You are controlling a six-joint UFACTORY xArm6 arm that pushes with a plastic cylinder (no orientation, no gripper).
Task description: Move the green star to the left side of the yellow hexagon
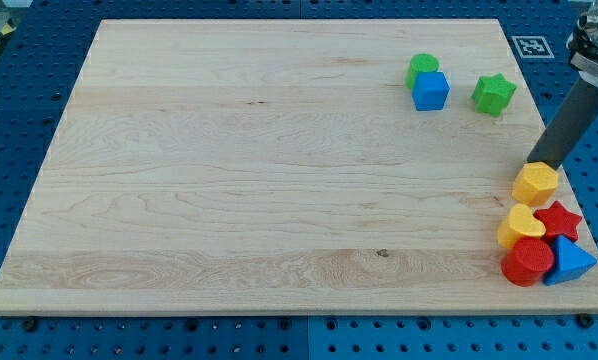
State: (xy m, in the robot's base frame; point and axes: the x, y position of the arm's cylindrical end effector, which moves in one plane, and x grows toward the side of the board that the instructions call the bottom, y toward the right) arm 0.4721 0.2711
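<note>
text: none readable | numbers: none | brands: none | signs: one black-and-white square fiducial marker (528, 46), a coded pattern without letters, lying on the blue perforated base (279, 342) just beyond the far right corner of the wooden board (229, 170) | blocks: no printing visible on any of them
</note>
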